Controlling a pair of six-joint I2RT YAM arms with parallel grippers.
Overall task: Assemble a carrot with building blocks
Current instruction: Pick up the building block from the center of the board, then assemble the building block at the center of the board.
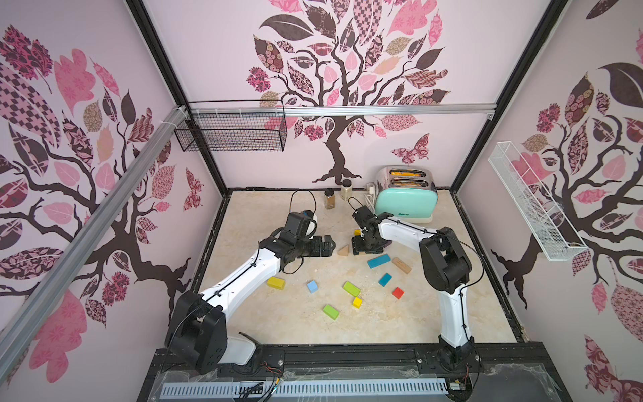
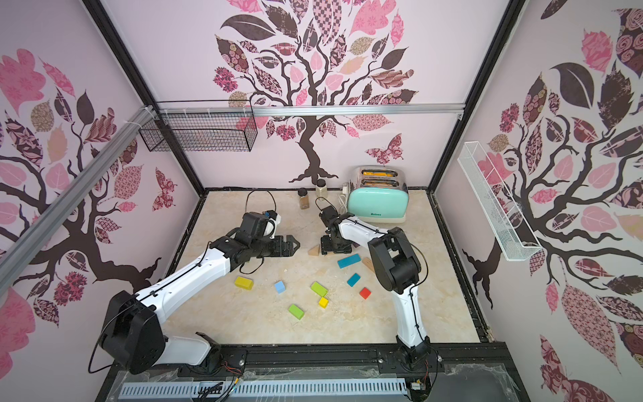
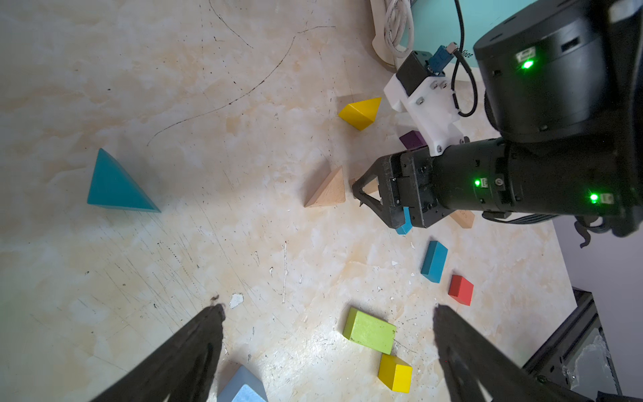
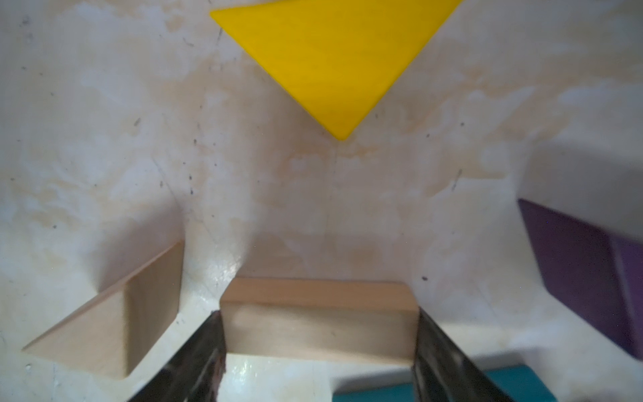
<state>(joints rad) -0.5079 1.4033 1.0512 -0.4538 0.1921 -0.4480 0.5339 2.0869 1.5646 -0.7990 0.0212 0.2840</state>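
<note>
Wooden brick (image 4: 318, 327) seemingly fills right end effector (image 4: 319, 311).

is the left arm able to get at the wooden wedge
Probably yes: the left gripper is open and faces the wooden wedge across bare table, though the right gripper, gripping a wooden block beyond, crowds it.

Bare-wood brick (image 4: 318, 323): unpainted, matt, fine grain. Yellow wedge (image 4: 330, 59): smooth matt paint. Tabletop (image 3: 208, 243): marble-look, glossy, scratched. Toaster (image 1: 405, 205): polished metal top, glossy mint body.
</note>
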